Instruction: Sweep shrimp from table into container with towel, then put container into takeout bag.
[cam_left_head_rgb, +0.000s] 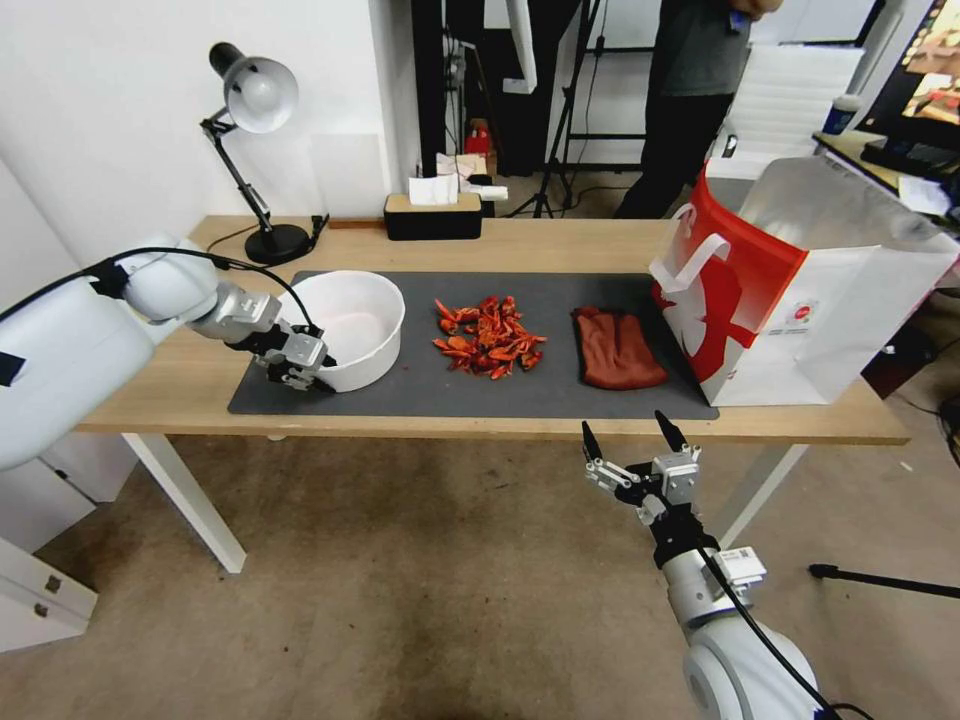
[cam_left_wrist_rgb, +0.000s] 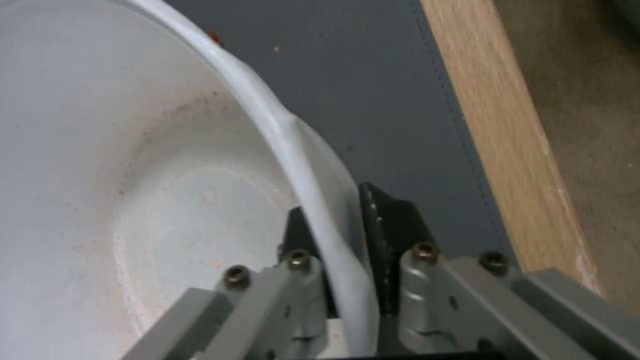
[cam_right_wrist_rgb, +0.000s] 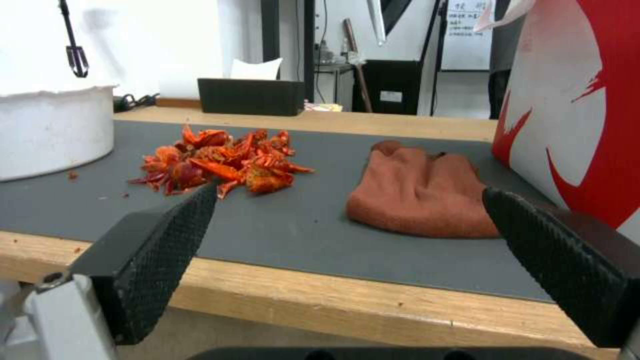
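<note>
Leftmost on the table (cam_left_head_rgb: 560, 240), a black desk lamp (cam_left_head_rgb: 255, 150) stands at the back corner, well behind the dark grey mat (cam_left_head_rgb: 560, 385). Next, the left gripper (cam_left_head_rgb: 300, 365) reaches in over the mat's left end and is clamped on the near wall of the container (cam_left_head_rgb: 350, 325); in the left wrist view one finger sits inside the white rim (cam_left_wrist_rgb: 293, 145) and the other outside, pinching the thin wall between them. The bowl stands upright on the mat, and what shows of its inside is bare. Behind it, at the table's far edge, rests a black tissue box (cam_left_head_rgb: 433, 215). Just right of the bowl, apart from it, the shrimp (cam_left_head_rgb: 490, 337) lie in a loose heap near the mat's middle, with a few crumbs scattered beside them. Further right the towel (cam_left_head_rgb: 615, 348) lies bunched on the mat, near the heap but not touching. Below the table's front edge, roughly in line with the towel, the right gripper (cam_left_head_rgb: 635, 435) hangs with its fingers spread wide and nothing between them; its wrist view looks across at the heap (cam_right_wrist_rgb: 223, 162) and the cloth (cam_right_wrist_rgb: 420, 195). Rightmost, the takeout bag (cam_left_head_rgb: 800, 300) stands open on the table's right end, just beside the towel.
</note>
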